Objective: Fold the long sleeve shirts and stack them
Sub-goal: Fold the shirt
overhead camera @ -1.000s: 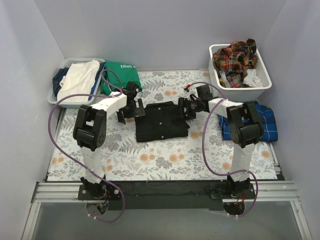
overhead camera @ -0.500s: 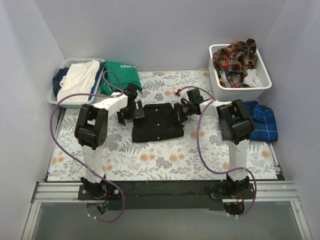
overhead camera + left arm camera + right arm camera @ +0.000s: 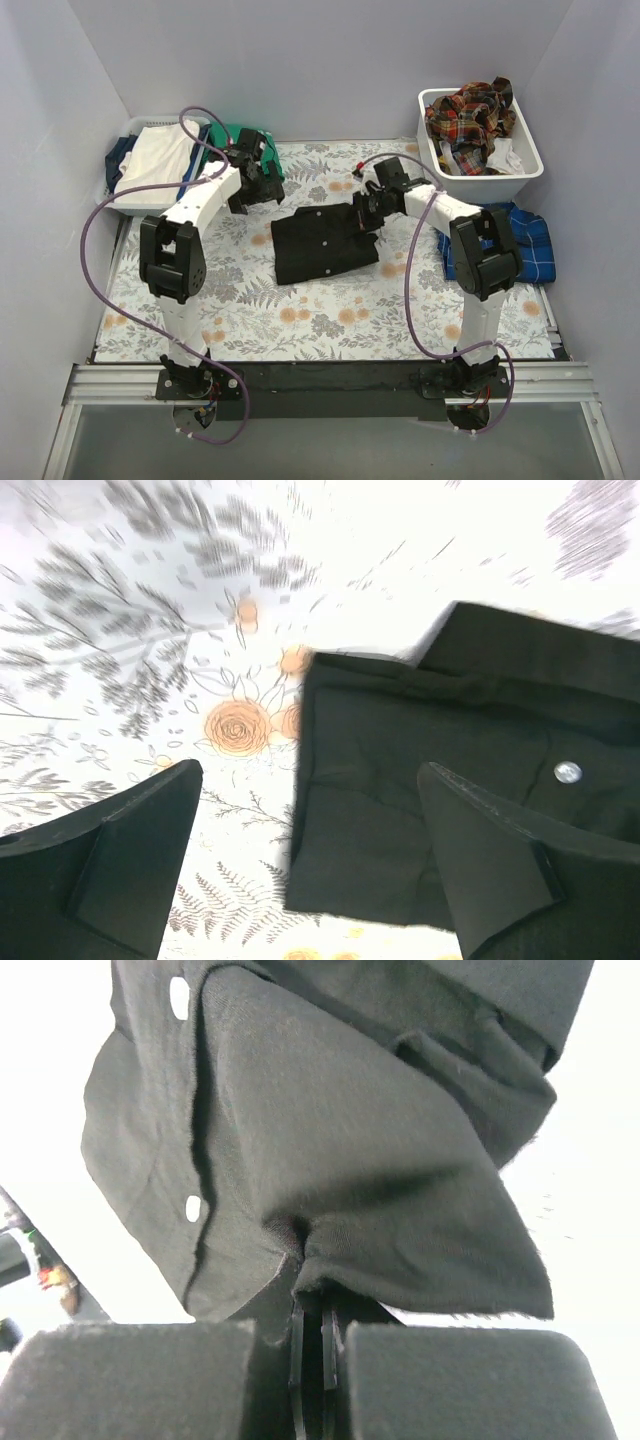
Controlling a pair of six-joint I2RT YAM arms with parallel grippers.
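A black long sleeve shirt [image 3: 318,245] lies folded on the flowered table mat, white buttons showing. My right gripper [image 3: 366,211] is shut on its right edge; the right wrist view shows the black cloth [image 3: 330,1130] bunched between the closed jaws of that gripper [image 3: 310,1325]. My left gripper [image 3: 256,184] hangs open up and left of the shirt, holding nothing. In the left wrist view the black shirt [image 3: 450,740] lies below the open gripper [image 3: 320,880]. A blue plaid shirt [image 3: 528,240] lies folded at the right. Red-orange plaid shirts [image 3: 470,112] fill the white bin [image 3: 485,183].
A green top [image 3: 232,140] lies at the back left beside a grey basket [image 3: 108,196] holding white and blue cloth. The white bin stands at the back right corner. Purple cables loop over both arms. Walls close in the table on three sides.
My right gripper has shut on the black shirt's right edge. My left gripper has lifted off the shirt and moved back and left, still open.
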